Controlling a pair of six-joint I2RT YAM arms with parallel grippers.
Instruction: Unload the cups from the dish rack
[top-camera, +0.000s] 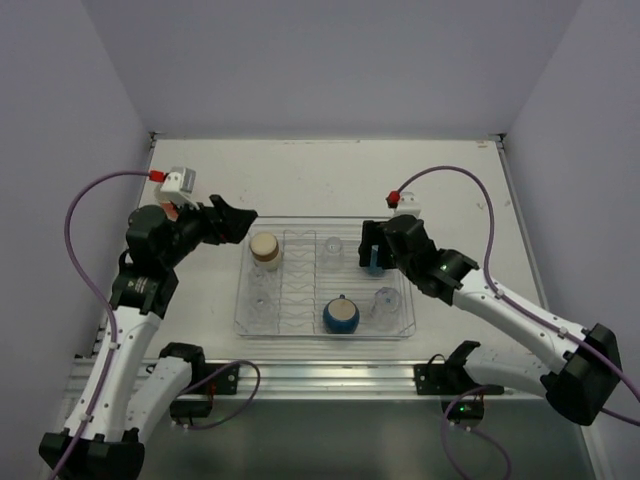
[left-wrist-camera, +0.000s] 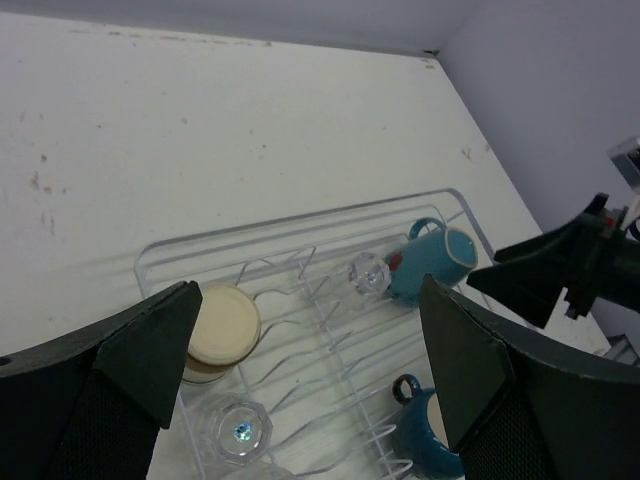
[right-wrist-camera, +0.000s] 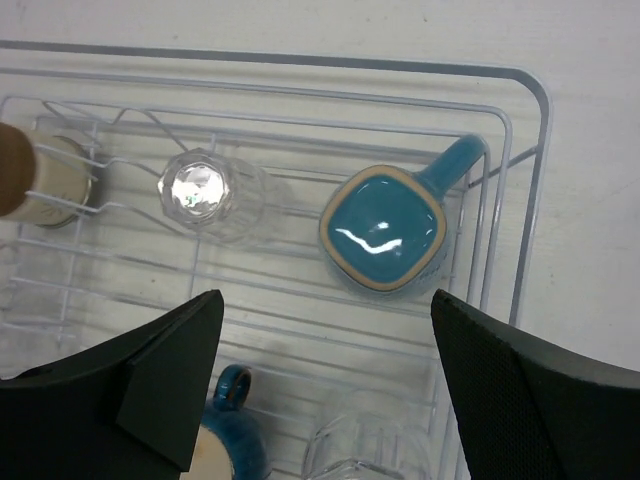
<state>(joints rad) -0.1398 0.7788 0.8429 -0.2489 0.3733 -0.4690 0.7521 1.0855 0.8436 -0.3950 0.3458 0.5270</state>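
The clear dish rack (top-camera: 300, 288) lies mid-table with its cups inside. A tan-cream cup (top-camera: 265, 250) stands at its back left, and a clear tumbler (top-camera: 333, 247) is behind the middle. A light blue mug (top-camera: 373, 260) sits at the back right, a dark blue round cup (top-camera: 340, 316) at the front. My left gripper (top-camera: 240, 222) hangs open above the rack's back-left corner, by the tan-cream cup (left-wrist-camera: 222, 330). My right gripper (top-camera: 372, 245) is open right over the light blue mug (right-wrist-camera: 385, 230), which lies just beyond its fingertips. Neither gripper holds anything.
Two more clear tumblers stand in the rack, one front left (top-camera: 262, 298) and one front right (top-camera: 384, 302). Thin wire dividers (left-wrist-camera: 330, 330) run between the cups. White walls close the table on three sides, and an aluminium rail (top-camera: 330, 375) runs along the near edge.
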